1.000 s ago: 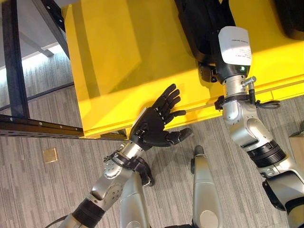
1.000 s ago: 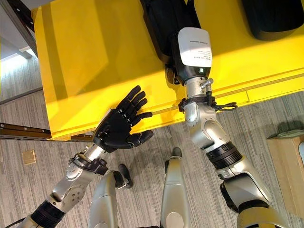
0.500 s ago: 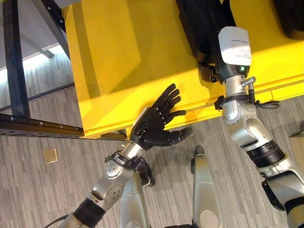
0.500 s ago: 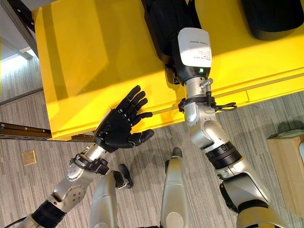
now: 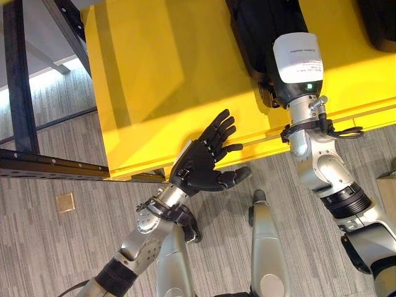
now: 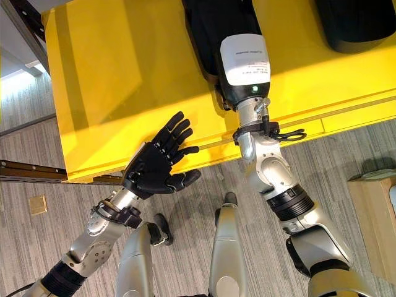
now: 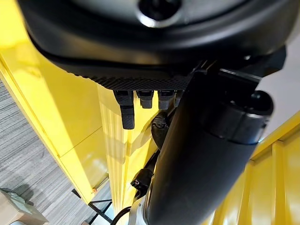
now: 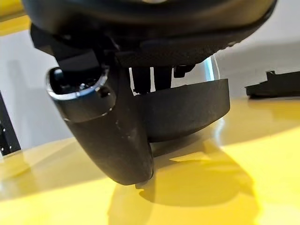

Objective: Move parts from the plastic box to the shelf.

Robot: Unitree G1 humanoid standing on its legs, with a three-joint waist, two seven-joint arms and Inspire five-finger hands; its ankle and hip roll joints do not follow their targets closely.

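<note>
Black part [image 6: 213, 28] lies on the yellow bench [image 5: 154, 80], our right hand [image 8: 122, 136] at it, thumb beside its curved edge; grip we cannot tell. Left hand [image 5: 201, 164] hangs spread at the bench edge. A shallow hold risks the part slipping on lift.

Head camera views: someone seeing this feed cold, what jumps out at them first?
The big yellow shelf surface fills the upper part of both eye views. At its near edge the left hand hangs open, palm inward and fingers spread, holding nothing. Farther right, the right hand reaches over the yellow surface against a black curved part lying there, while another black part sits at the far right corner.
</note>
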